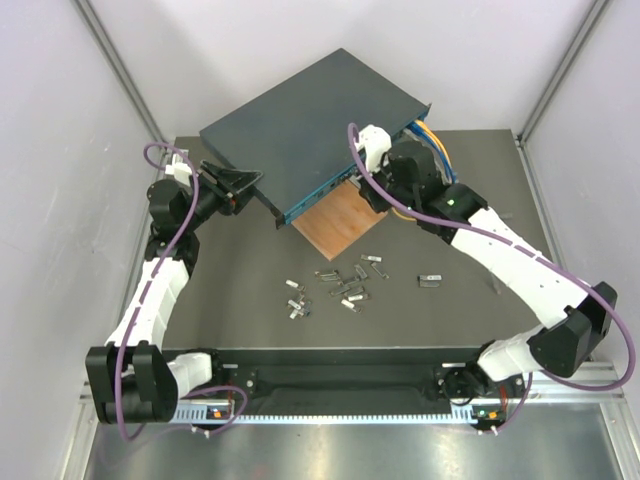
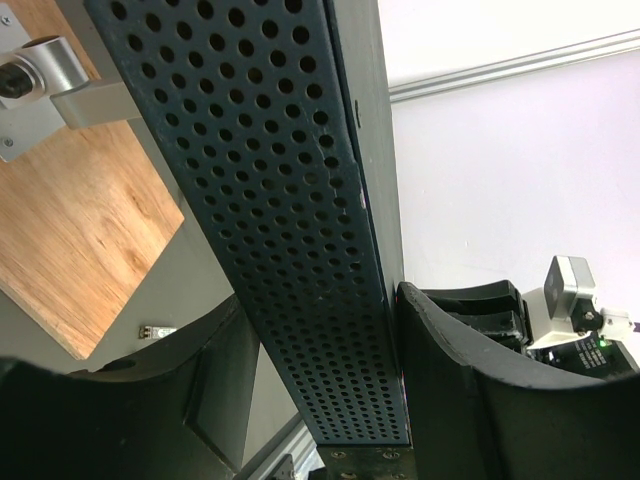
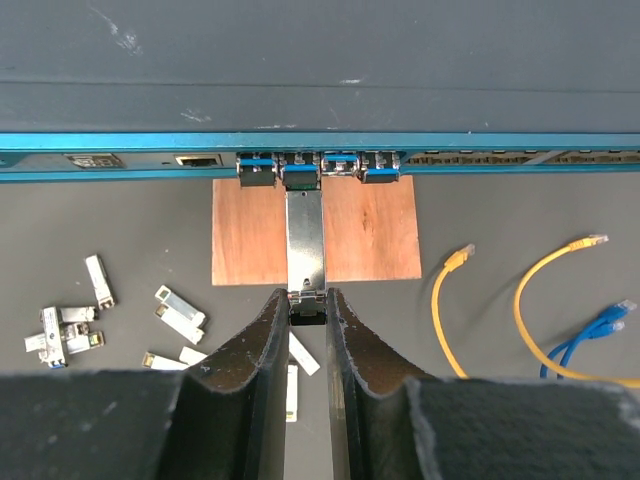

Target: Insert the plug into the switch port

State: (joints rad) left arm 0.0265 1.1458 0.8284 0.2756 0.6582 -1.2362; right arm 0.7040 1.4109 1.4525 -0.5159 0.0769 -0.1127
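The dark grey table [image 1: 480,320] carries the switch [image 1: 300,125], its teal front edge overlapping a thin wooden board [image 1: 340,228]. Small silver transceiver modules [image 1: 340,287] lie scattered nearer the arms. Yellow and blue patch cables [image 3: 456,260] lie to the right.

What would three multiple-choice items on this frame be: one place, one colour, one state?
1. Where is the brown board relative to the switch?
A) on top of it
B) under its front edge
C) far off by the arm bases

2. What colour is the switch's front face?
A) teal
B) red
C) white

3. What is the right gripper doing?
A) open, empty
B) shut on a yellow cable
C) shut on the plug

Key:
1 B: in the top view the board pokes out from beneath the switch's front.
2 A: the right wrist view shows a teal strip with the sockets.
3 C: its fingers pinch the plug's tail, and the plug's tip meets the front face.
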